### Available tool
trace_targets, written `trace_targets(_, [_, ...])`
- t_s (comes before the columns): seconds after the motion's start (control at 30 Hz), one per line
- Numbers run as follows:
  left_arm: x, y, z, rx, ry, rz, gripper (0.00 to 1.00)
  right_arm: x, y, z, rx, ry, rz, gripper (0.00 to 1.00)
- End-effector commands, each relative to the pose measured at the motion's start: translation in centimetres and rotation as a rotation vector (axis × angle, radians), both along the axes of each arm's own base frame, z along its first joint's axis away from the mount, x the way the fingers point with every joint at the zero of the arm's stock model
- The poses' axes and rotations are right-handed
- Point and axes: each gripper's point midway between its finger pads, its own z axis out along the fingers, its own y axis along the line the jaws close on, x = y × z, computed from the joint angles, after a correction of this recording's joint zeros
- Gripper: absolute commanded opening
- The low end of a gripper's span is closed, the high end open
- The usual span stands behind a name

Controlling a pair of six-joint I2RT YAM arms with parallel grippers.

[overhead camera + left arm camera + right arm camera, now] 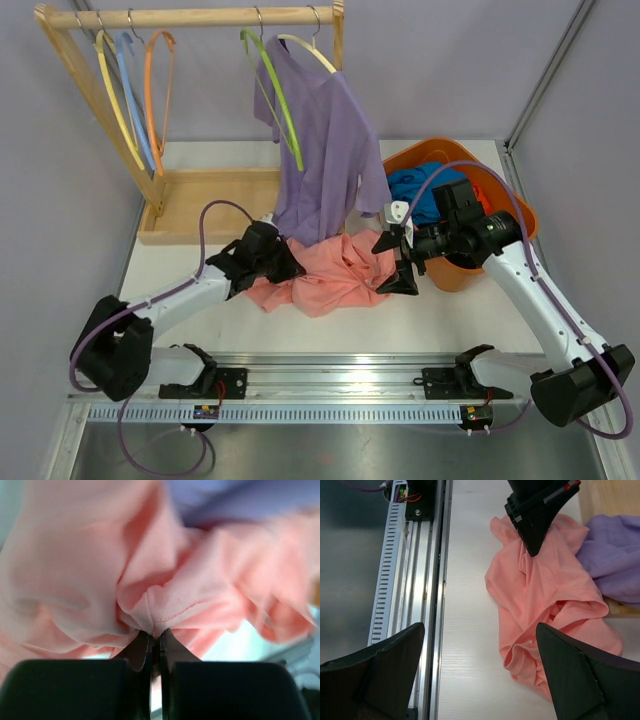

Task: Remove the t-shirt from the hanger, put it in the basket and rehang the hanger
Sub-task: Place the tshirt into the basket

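Left end effector (155,636) tight on salmon t-shirt (165,600) fold; right end effector (479,627) agape over tabletop (465,580) near rail (432,580)

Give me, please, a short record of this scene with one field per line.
purple t-shirt: hanging on the cream hanger on the wooden rack
pink t-shirt: crumpled on the table, on no hanger
left end effector: shut on a fold of the pink t-shirt
right end effector: open, holding nothing, above the table beside the pink t-shirt
orange basket: at the far right, with blue clothing inside
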Motion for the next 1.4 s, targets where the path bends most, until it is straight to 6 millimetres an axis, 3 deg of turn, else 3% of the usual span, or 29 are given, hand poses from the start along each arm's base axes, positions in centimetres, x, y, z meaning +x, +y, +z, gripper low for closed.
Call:
trace_targets(0.0, [-0.2, -3.4, 8.2, -0.160, -0.324, -0.248, 0.00, -2.6, 0.1, -0.4, 0.069, -0.047, 0.168, 0.99])
trace_targets(0.03, [-1.2, -4.0, 10.8, -0.202, -0.417, -0.337, 0.00, -2.4, 0.3, -0.7, 0.076, -0.037, 0.173, 1.00])
trace_targets(0.17, [-4.3, -5.0, 17.0, -0.309, -0.593, -0.519, 0.00, -0.5, 1.8, -0.7, 0.101, -0.012, 0.161, 0.99])
trace_targets(0.23, [-5.6, -5.2, 19.2, -0.358, -0.636, -0.581, 0.00, 1.3, 3.4, -0.5, 0.104, -0.013, 0.120, 0.99])
trace_targets(0.27, [-5.9, -5.3, 21.6, -0.387, -0.688, -0.593, 0.00, 2.4, 3.8, -0.9, 0.077, -0.033, 0.074, 0.99])
trace_targets(0.3, [-6.5, -5.5, 23.1, -0.424, -0.725, -0.623, 0.00, 3.0, 5.4, 0.1, 0.107, -0.073, 0.067, 0.99])
trace_targets(0.37, [-7.1, -5.7, 25.6, -0.459, -0.772, -0.642, 0.00, 3.8, 6.7, 0.7, 0.119, -0.124, 0.040, 1.00])
trace_targets(0.47, [-7.6, -5.8, 31.9, -0.523, -0.905, -0.653, 0.00, 3.5, 9.4, 2.9, 0.189, -0.117, 0.073, 0.99])
trace_targets(0.53, [-7.9, -6.0, 34.4, -0.553, -0.957, -0.664, 0.00, 3.2, 11.0, 3.4, 0.213, -0.056, 0.083, 1.00])
trace_targets(0.6, [-8.5, -6.0, 37.9, -0.598, -1.031, -0.674, 0.00, 3.0, 12.2, 5.2, 0.280, 0.009, 0.088, 0.99])
trace_targets(0.67, [-9.0, -6.0, 39.9, -0.628, -1.075, -0.675, 0.00, 1.8, 13.2, 6.6, 0.328, 0.131, 0.098, 1.00])
trace_targets(0.7, [-9.1, -5.7, 41.3, -0.648, -1.111, -0.658, 0.00, 1.9, 13.9, 8.6, 0.407, 0.090, 0.129, 0.99])
trace_targets(0.77, [-9.0, -5.5, 42.4, -0.659, -1.146, -0.641, 0.00, 0.9, 14.5, 10.0, 0.460, 0.142, 0.163, 0.97])
trace_targets(0.83, [-8.8, -5.1, 43.7, -0.666, -1.192, -0.604, 0.00, 0.2, 14.8, 12.0, 0.531, 0.204, 0.200, 0.82])
trace_targets(0.87, [-8.8, -4.9, 44.1, -0.665, -1.203, -0.591, 0.00, -0.2, 14.9, 12.8, 0.542, 0.269, 0.208, 0.72])
trace_targets(0.9, [-8.4, -4.6, 44.5, -0.656, -1.222, -0.561, 0.00, -0.3, 15.0, 13.2, 0.558, 0.262, 0.225, 0.45])
trace_targets(0.97, [-8.5, -3.7, 45.4, -0.647, -1.256, -0.521, 0.00, -1.1, 14.6, 13.7, 0.547, 0.248, 0.269, 0.25])
trace_targets(1.0, [-8.0, -3.2, 45.4, -0.619, -1.259, -0.477, 0.00, -1.5, 14.1, 13.5, 0.521, 0.259, 0.268, 0.09])
trace_targets(1.07, [-8.2, -2.2, 45.5, -0.581, -1.261, -0.444, 0.00, -1.8, 13.4, 12.1, 0.449, 0.242, 0.251, 0.02])
trace_targets(1.1, [-7.6, -1.5, 45.5, -0.539, -1.268, -0.401, 0.05, -2.4, 12.6, 12.6, 0.439, 0.198, 0.250, 0.01])
trace_targets(1.13, [-7.5, -1.1, 45.3, -0.510, -1.262, -0.385, 0.23, -2.4, 12.1, 13.2, 0.430, 0.156, 0.234, 0.01])
trace_targets(1.17, [-8.0, -0.2, 45.9, -0.492, -1.280, -0.367, 0.34, -2.2, 11.5, 13.1, 0.419, 0.046, 0.242, 0.01])
trace_targets(1.2, [-7.5, 0.4, 44.8, -0.430, -1.254, -0.342, 0.45, -2.6, 10.0, 12.4, 0.357, 0.080, 0.205, 0.00])
trace_targets(1.23, [-7.5, 1.1, 44.6, -0.402, -1.250, -0.324, 0.65, -2.6, 9.3, 12.6, 0.341, 0.047, 0.190, 0.00])
trace_targets(1.37, [-7.6, 4.0, 42.3, -0.246, -1.212, -0.259, 0.89, -0.3, 5.4, 16.0, 0.313, -0.066, 0.020, 0.00])
